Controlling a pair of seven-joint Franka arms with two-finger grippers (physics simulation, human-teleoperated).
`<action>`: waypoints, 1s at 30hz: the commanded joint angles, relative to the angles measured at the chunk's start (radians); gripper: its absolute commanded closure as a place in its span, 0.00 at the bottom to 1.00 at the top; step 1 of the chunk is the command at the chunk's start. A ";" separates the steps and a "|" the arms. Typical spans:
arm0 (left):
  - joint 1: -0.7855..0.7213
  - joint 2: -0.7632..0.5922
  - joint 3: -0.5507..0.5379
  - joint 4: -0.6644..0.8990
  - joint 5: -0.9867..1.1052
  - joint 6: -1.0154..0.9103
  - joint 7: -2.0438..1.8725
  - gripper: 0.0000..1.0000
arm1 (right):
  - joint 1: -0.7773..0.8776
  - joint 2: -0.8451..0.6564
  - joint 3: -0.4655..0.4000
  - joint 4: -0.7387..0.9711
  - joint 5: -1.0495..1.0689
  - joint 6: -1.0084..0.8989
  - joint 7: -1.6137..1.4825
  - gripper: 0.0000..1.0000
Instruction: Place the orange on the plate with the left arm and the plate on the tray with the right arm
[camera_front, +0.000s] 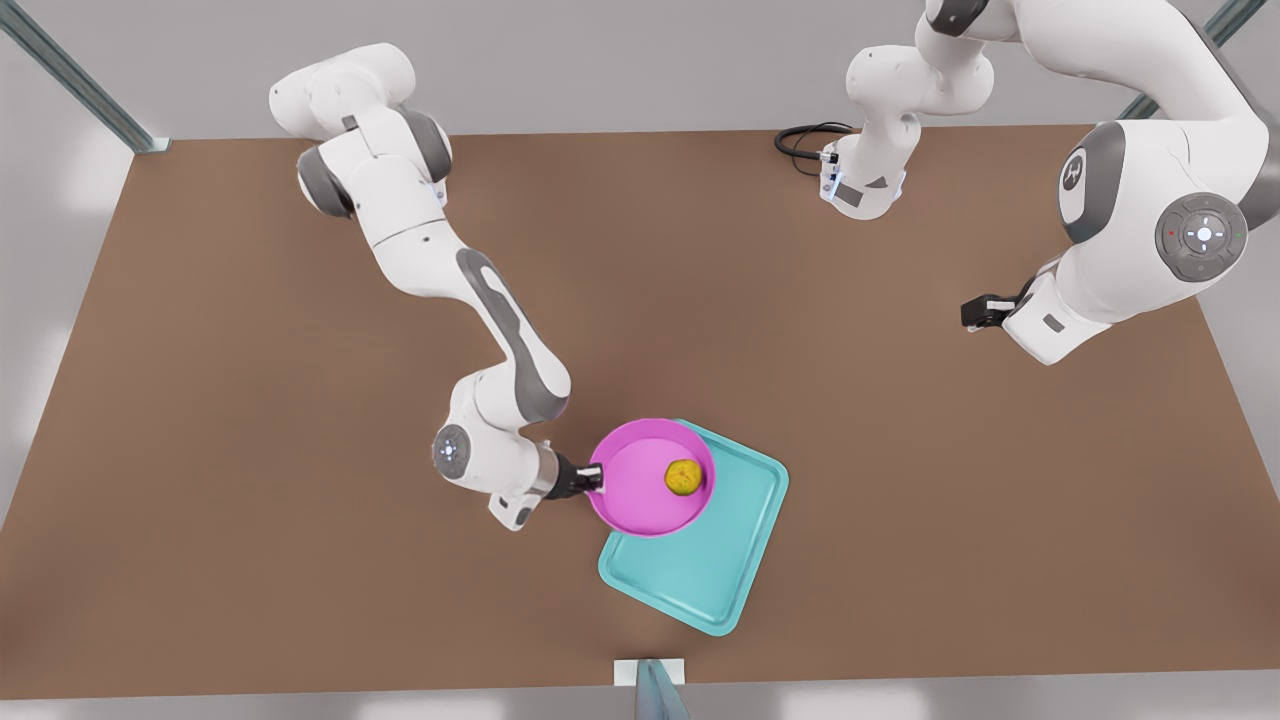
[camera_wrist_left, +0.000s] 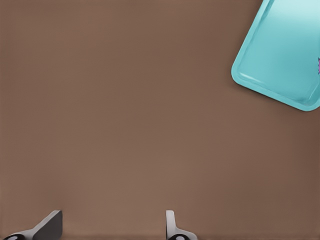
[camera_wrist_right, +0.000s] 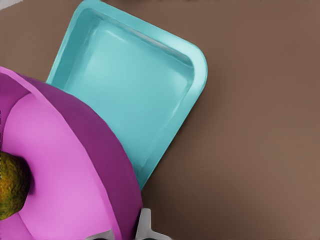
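The pink plate (camera_front: 640, 480) carries the orange (camera_front: 683, 477) on the side away from the gripper. My right gripper (camera_front: 597, 480) is shut on the plate's rim on the front view's left. The plate overlaps one corner of the teal tray (camera_front: 710, 565). In the right wrist view the plate (camera_wrist_right: 75, 165) looms close over the tray (camera_wrist_right: 135, 85), the orange (camera_wrist_right: 11, 187) shows at the edge, and one finger (camera_wrist_right: 145, 225) sits against the outside of the rim. My left gripper (camera_front: 968, 314) waits far off at the front view's right, open (camera_wrist_left: 113, 216) over bare table, with a tray corner (camera_wrist_left: 282, 55) in view.
The brown table (camera_front: 250, 450) spreads wide around the tray. A black cable (camera_front: 805, 140) lies by the arm base at the back. Metal posts stand at the back corners, and a white bracket (camera_front: 648, 672) sits on the front edge.
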 joint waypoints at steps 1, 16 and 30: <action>0.000 -0.001 0.000 0.000 0.001 -0.006 0.003 0.00 | 0.009 0.025 0.002 0.046 0.006 0.073 0.224 0.79; 0.000 -0.001 -0.005 0.000 0.001 -0.008 -0.006 0.00 | 0.031 0.264 0.114 0.308 0.012 0.203 0.532 0.79; -0.003 -0.004 -0.011 0.002 0.001 -0.009 -0.011 0.00 | -0.132 -0.233 0.112 -0.265 -0.260 0.051 0.523 0.00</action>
